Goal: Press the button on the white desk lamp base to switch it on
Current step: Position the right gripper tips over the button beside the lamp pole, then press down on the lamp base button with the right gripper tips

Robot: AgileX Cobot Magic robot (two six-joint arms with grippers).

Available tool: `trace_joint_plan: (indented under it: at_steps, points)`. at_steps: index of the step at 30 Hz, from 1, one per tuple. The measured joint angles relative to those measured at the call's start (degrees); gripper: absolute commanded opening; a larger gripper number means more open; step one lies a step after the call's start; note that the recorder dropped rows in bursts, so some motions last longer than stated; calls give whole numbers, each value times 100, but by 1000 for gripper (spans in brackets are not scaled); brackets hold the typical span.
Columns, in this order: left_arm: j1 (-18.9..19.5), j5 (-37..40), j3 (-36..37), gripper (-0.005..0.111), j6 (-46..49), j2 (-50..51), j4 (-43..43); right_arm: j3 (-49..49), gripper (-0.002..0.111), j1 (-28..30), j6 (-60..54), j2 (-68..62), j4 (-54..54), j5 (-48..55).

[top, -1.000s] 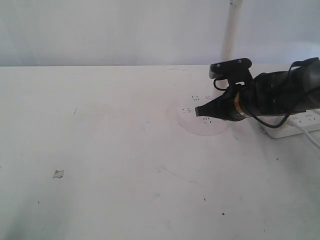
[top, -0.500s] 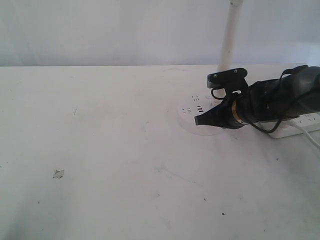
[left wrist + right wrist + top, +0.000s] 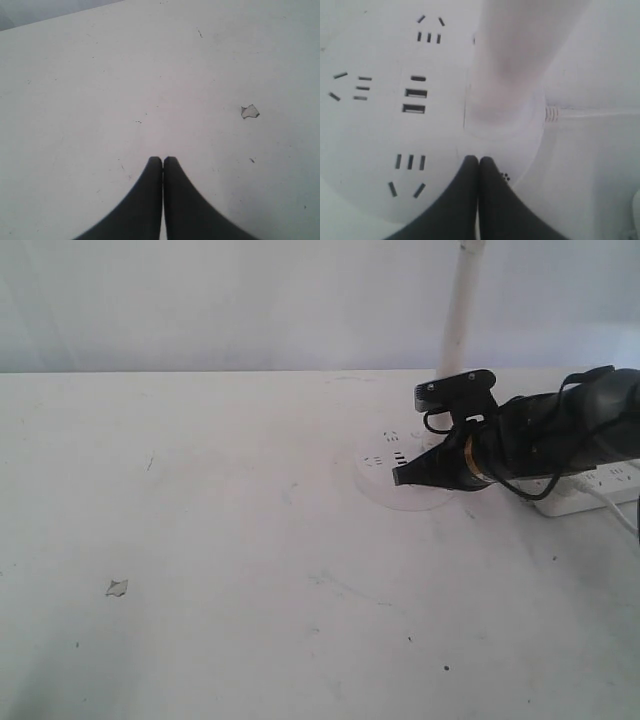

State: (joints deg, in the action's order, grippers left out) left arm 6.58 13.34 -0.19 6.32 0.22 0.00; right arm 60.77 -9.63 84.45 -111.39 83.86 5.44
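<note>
The white desk lamp base (image 3: pixel 385 485) is a round flat disc at the back right of the table, with sockets and USB ports (image 3: pixel 414 100) in its top and a white pole (image 3: pixel 458 325) rising from it. My right gripper (image 3: pixel 398 478) is shut and empty, its tips over the disc's top close to the pole's foot (image 3: pixel 502 112). In the right wrist view the right gripper (image 3: pixel 478 160) has its tips beside a small cluster of dots (image 3: pixel 505 176). The button itself is hidden. My left gripper (image 3: pixel 162 160) is shut over bare table, away from the lamp.
An oblong white power strip (image 3: pixel 590 490) with a cable lies right of the base, partly under my right arm. A cable (image 3: pixel 580 114) leaves the base's side. A small chipped spot (image 3: pixel 117 587) marks the white table (image 3: pixel 250 570) at the left.
My right gripper pulled back slightly to the right and dropped lower over the base, uncovering the USB ports on the disc's top.
</note>
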Motion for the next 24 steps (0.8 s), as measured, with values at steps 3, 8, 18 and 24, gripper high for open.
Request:
trace_joint_plan:
  at_steps: [3, 8, 18, 24]
  points:
    - [0, 0, 0, 0, 0, 0, 0, 48, 0, 0, 0, 0, 25, 0]
    - [0, 0, 0, 0, 0, 0, 0, 109, 0, 0, 0, -34, 44, 0]
    - [0, 0, 0, 0, 0, 0, 0, 200, 0, 0, 0, -288, 71, -13]
    - [0, 0, 0, 0, 0, 0, 0, 200, 0, 0, 0, -255, 79, -13]
